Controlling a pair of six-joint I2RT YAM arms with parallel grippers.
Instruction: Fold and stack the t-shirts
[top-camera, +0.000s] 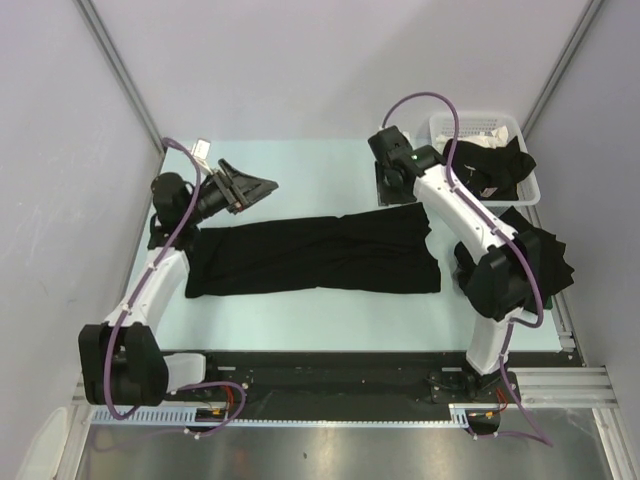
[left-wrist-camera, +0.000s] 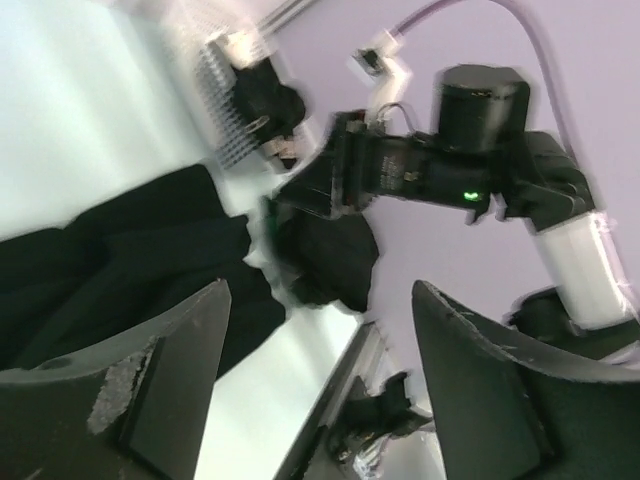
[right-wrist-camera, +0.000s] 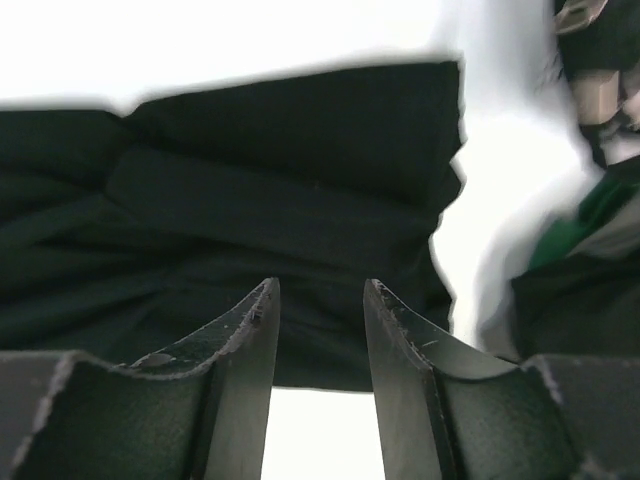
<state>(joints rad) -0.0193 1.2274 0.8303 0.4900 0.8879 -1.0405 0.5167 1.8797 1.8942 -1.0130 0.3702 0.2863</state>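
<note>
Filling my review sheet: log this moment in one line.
shirt: flat on table | left gripper: open, empty | right gripper: open, empty, by shirt

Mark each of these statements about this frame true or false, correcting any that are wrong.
1. A black t-shirt lies spread in a long strip on the table between the two arms. True.
2. The left gripper is clamped on that shirt's sleeve. False: its jaws stand wide apart and hold nothing.
3. The right gripper has its jaws apart with nothing between them, the shirt below it. True.
4. The white basket stands at the table's far left corner. False: it is at the far right.
5. The basket is empty. False: black cloth lies in it.
</note>
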